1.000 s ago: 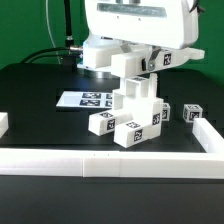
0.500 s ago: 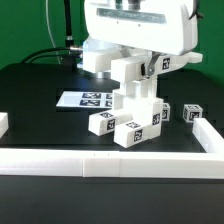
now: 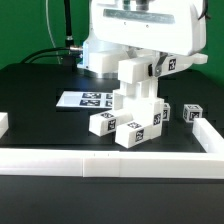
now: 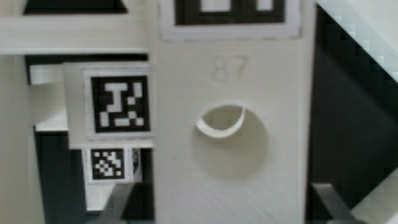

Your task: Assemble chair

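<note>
The partly joined chair (image 3: pixel 130 115) stands on the black table as a stack of white blocky pieces with square tags. My gripper (image 3: pixel 138 60) is right above it, shut on a white chair piece (image 3: pixel 135 75) that hangs over the top of the stack; I cannot tell whether they touch. In the wrist view the held piece (image 4: pixel 222 130) is a flat white face with a round hole and a tag at its far end. It fills the gap between my fingers (image 4: pixel 121 200). Tagged parts of the chair (image 4: pixel 119 103) show beside it.
The marker board (image 3: pixel 85 100) lies flat behind the chair on the exterior view's left. A loose white tagged block (image 3: pixel 192 113) sits at the exterior view's right. The low white border rail (image 3: pixel 100 160) runs along the front and up the right side.
My gripper has shifted slightly to the exterior view's right and a little lower with the white piece in it. The chair stack has moved slightly to the right.
</note>
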`<state>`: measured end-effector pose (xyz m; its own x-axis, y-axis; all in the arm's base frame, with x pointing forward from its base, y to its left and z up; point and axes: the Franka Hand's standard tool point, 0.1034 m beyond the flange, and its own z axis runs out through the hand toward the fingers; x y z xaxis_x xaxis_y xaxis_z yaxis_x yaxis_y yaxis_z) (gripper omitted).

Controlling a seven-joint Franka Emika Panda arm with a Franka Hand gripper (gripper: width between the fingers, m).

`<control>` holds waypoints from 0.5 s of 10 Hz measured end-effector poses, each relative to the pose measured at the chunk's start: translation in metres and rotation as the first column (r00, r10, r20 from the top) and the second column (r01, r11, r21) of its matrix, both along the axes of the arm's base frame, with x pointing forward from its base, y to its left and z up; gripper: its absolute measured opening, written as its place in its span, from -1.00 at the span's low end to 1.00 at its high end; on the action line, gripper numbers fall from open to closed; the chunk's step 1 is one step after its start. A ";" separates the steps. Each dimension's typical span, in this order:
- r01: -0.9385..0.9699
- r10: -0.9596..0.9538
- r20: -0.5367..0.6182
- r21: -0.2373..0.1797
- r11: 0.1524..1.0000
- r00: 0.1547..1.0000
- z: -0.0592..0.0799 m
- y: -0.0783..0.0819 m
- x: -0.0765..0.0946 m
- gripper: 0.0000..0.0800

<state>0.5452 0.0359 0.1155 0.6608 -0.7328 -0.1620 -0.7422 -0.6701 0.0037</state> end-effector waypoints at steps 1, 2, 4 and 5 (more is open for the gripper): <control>-0.003 0.003 -0.002 -0.001 1.000 1.000 -0.001 0.001 -0.002 -0.29; -0.004 0.004 0.005 -0.003 1.000 1.000 -0.001 0.002 0.000 -0.29; -0.007 0.007 0.009 -0.006 1.000 1.000 -0.003 0.002 0.000 -0.29; -0.007 0.007 0.008 -0.006 1.000 1.000 -0.004 0.002 0.000 -0.29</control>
<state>0.5452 0.0378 0.1116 0.6674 -0.7291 -0.1519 -0.7375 -0.6754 0.0016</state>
